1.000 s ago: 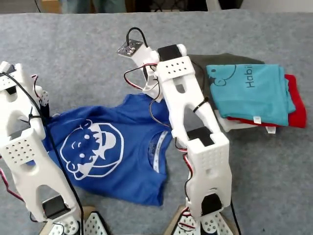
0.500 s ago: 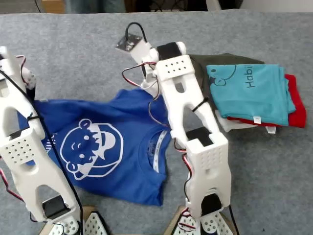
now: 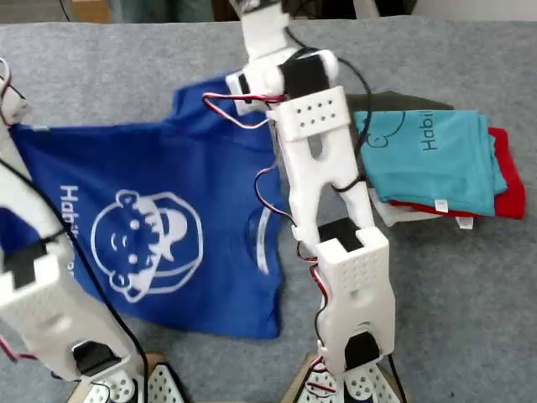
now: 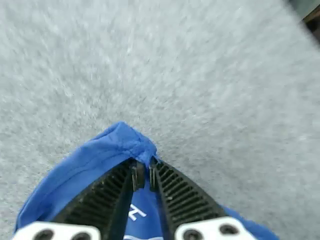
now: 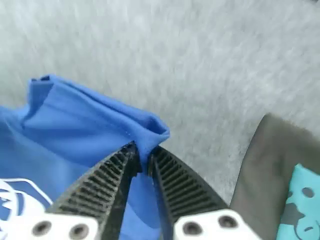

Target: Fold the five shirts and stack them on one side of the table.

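White perforated arm shells (image 3: pixel 317 117), red-and-white cables (image 3: pixel 237 120) — black ribbed fingers (image 5: pixel 175 186)

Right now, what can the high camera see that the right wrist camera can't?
The high view adds the rest of the white face print on the blue shirt, the red shirt and the left arm. The right wrist view adds the right tool pinching the blue shirt's edge, close up. Both have the blue shirt, the teal shirt, the dark shirt and the grey table.

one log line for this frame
left gripper: shut on blue shirt | right gripper: shut on blue shirt | blue shirt: stretched between both | stack: folded, right of blue shirt
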`<action>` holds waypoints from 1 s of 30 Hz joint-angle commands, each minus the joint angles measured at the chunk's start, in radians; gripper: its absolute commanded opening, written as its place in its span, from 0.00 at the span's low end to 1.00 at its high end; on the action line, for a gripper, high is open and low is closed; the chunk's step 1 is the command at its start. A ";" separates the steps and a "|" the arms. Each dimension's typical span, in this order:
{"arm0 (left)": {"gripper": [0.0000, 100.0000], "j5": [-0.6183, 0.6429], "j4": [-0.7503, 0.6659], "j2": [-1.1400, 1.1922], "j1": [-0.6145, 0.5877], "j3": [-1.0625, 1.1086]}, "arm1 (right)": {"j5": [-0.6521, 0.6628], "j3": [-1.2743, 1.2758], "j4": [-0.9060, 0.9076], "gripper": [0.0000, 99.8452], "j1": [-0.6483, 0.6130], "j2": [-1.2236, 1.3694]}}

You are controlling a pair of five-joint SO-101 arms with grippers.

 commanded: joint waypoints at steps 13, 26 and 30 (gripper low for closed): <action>0.03 -0.175 0.000 -0.796 -0.008 0.262 | -0.026 -0.496 0.035 0.01 -0.008 -0.338; 0.03 -0.359 -0.127 -0.976 -0.008 0.202 | -0.021 -0.492 -0.087 0.01 -0.003 -0.555; 0.03 -0.414 -0.209 -0.976 -0.008 0.108 | -0.021 -0.492 -0.209 0.01 -0.003 -0.564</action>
